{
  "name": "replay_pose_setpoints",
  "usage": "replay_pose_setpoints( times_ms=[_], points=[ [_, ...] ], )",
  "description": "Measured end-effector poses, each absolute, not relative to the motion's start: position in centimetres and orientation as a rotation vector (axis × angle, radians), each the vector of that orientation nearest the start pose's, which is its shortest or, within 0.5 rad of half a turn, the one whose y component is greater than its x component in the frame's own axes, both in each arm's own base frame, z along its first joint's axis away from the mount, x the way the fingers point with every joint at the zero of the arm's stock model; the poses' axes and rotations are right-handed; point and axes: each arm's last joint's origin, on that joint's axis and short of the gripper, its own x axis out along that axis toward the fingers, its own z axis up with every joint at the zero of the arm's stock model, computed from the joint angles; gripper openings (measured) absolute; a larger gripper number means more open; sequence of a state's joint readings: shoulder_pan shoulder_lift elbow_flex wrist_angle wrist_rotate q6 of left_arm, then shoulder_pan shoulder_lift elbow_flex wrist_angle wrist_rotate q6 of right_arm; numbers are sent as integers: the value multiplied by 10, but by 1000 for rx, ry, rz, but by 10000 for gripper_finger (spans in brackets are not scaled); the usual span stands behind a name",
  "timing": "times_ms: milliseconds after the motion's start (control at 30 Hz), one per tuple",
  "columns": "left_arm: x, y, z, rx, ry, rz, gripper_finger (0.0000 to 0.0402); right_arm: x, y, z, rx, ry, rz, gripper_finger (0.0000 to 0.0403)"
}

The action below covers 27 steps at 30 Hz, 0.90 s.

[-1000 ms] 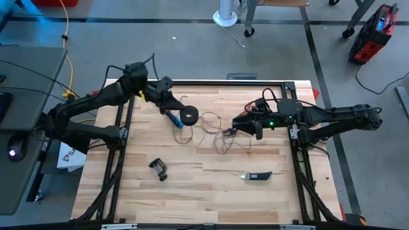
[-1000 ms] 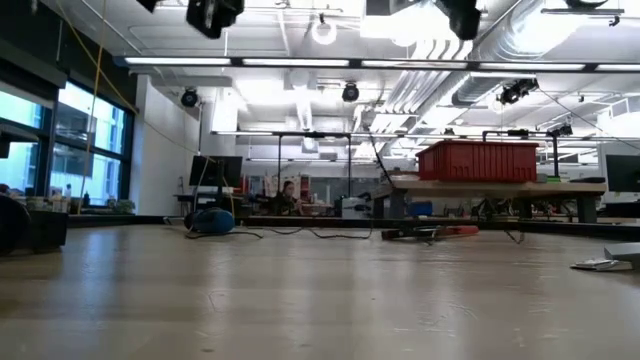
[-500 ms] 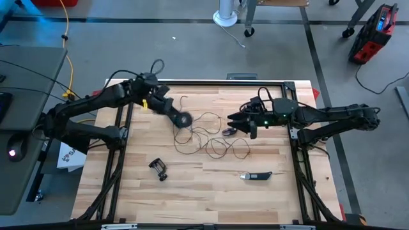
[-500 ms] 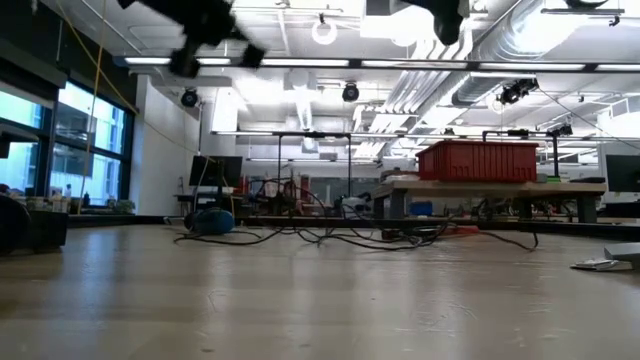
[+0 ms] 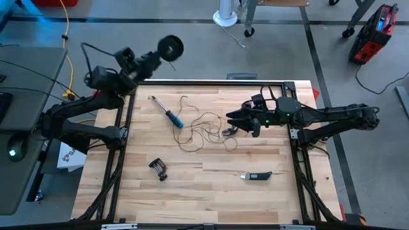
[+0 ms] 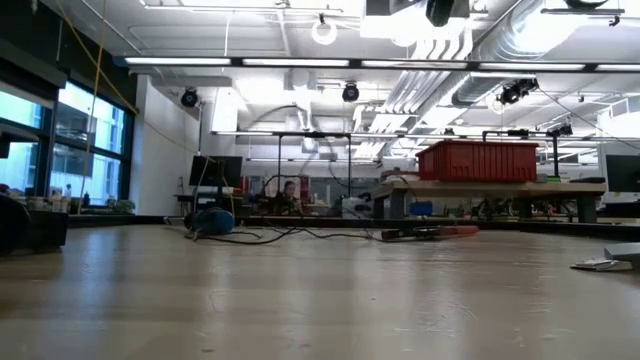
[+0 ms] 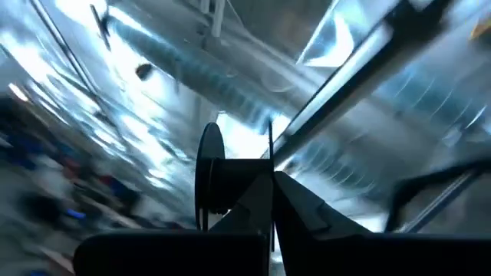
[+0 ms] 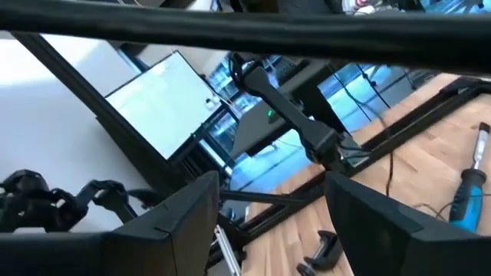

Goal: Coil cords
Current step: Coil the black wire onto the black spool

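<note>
Left arm swung reel (image 5: pixel 170 46) up off table; cord (image 5: pixel 206 127) loops shifted.

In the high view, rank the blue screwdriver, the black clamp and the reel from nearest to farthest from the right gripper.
From the right gripper:
1. Blue screwdriver, mid-table, toward the left arm.
2. Black clamp, near the table's front-left.
3. Reel, lifted beyond the table's back edge in the left gripper.

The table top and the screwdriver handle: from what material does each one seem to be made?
The table top looks like pale wood: jointed strips with grain, matt finish. The screwdriver handle looks like blue plastic, probably smooth; its shaft is thin and grey, likely metal.
</note>
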<state>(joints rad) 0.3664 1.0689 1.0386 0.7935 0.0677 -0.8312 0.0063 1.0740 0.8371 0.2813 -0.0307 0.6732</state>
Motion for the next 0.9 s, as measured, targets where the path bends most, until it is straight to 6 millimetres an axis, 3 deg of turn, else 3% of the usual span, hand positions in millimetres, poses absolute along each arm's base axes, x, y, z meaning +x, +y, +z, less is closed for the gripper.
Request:
replay_pose_setpoints(
  times_ms=[167, 600, 733, 900],
  points=[
    [204, 58, 450, -836, -629, -329, 0, 243, 3, 340, 672, -26, 53, 231],
    [233, 23, 430, -1164, -356, -436, 0, 243, 2, 340, 644, -26, 45, 231],
    [247, 17, 425, -1252, -409, -430, 0, 243, 2, 341, 635, -41, 27, 231],
    [266, 10, 416, -1481, -689, -224, 0, 244, 0, 344, 625, -93, -20, 231]
  ],
)
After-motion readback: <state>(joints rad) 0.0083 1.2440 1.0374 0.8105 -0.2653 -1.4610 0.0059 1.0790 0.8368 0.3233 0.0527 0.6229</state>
